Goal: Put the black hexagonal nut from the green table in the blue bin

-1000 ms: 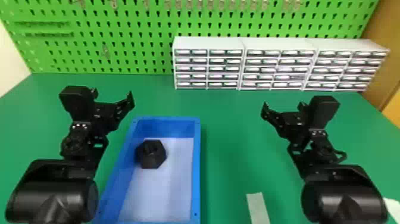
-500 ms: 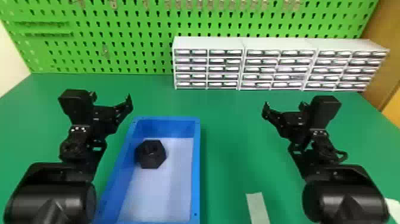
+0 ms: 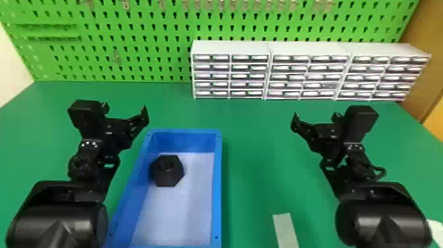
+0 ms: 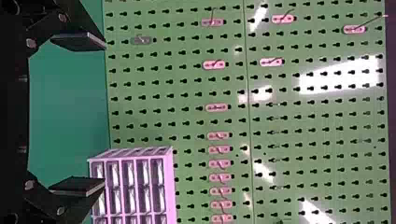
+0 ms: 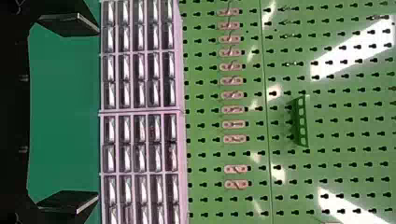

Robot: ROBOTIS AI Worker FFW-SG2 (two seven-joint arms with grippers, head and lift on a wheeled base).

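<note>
1. Black hexagonal nut (image 3: 167, 171): left of centre, inside the blue rectangular bin (image 3: 217, 198).
2. Black two-fingered left gripper (image 3: 125, 110): left side, above the smooth green counter (image 3: 260, 158), fingers spread wide.
3. Black two-fingered right gripper (image 3: 316, 116): right side, fingers also wide apart.

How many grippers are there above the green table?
2: the left gripper, left of the blue bin, and the right gripper, right of it. Both are open.
</note>
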